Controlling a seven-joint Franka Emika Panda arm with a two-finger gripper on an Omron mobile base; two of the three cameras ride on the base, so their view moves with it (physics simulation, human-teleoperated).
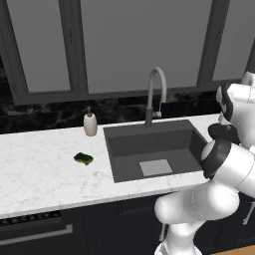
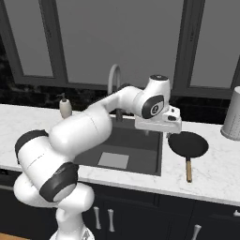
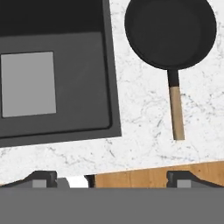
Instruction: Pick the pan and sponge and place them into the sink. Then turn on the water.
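We see our tool (image 3: 112, 178) hanging above the marble surface (image 3: 140, 127) near its front edge, looking straight down. Its two dark fingertips (image 3: 43, 178) stand far apart at the bottom of the hand view, spread wide with nothing between them.

The pan (image 3: 170, 33) lies on the surface just to the right of the sink (image 3: 65, 87) in the hand view, upright, its tan handle (image 3: 177, 111) pointing toward the front edge of the surface. In the right base view the pan (image 2: 187, 144) sits beside the sink's right rim, with our wrist hovering just above and to the left of it, over the corner of the basin (image 2: 136, 145). The pan and the tool are apart; we touch nothing.

The sponge (image 1: 83, 159) lies green side up on the surface to the left of the sink (image 1: 149, 149), well apart from the pan and from our hand. A beige soap dispenser (image 1: 90, 123) stands behind it, near the sink's back left corner. The sink is bare apart from the lighter grey square (image 1: 155, 167) at its bottom, and the grey gooseneck faucet (image 1: 155, 94) rises behind it. A pale ribbed canister (image 2: 232, 115) stands at the far right of the surface in the right base view. Below the front edge of the surface, the hand view shows a strip of wooden floor (image 3: 157, 175).
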